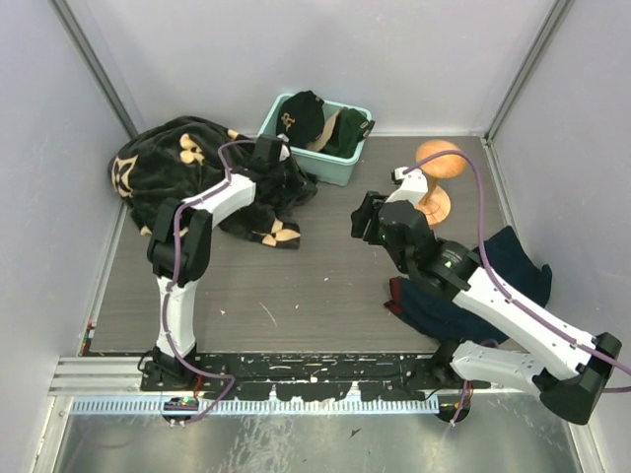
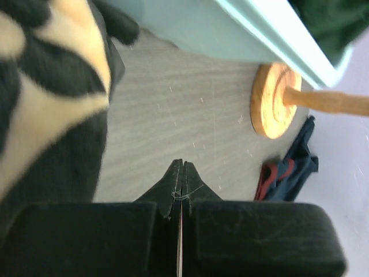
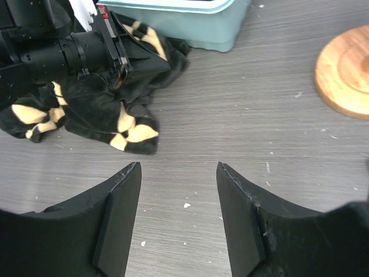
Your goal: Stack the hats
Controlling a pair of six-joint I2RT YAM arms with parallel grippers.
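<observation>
In the top view, the hats are seen heaped in a teal bin (image 1: 330,169) at the far edge of the counter (image 1: 325,286). A black cap with a tan logo (image 1: 299,113) lies on the left and a dark green cap (image 1: 347,136) on the right, with a strip of tan fabric between them. No pink cap can be made out. The left gripper (image 1: 288,172) is held over the black blanket (image 1: 182,163), just beside the bin's near left corner, so the caps lie beyond it and it is judged the nearer arm. The right gripper (image 1: 363,225) is held mid-counter, near a wooden stand (image 1: 434,182), with a navy cloth (image 1: 493,281) under its arm.

In the left wrist view, the jaws are shown closed on nothing and aimed along the bin's near wall. Only a corner of green fabric is visible, cut off at the frame edge.

In the right wrist view, the jaws are shown open and empty above bare counter. The caps are hidden behind the bin's wall, and brim directions cannot be told.
</observation>
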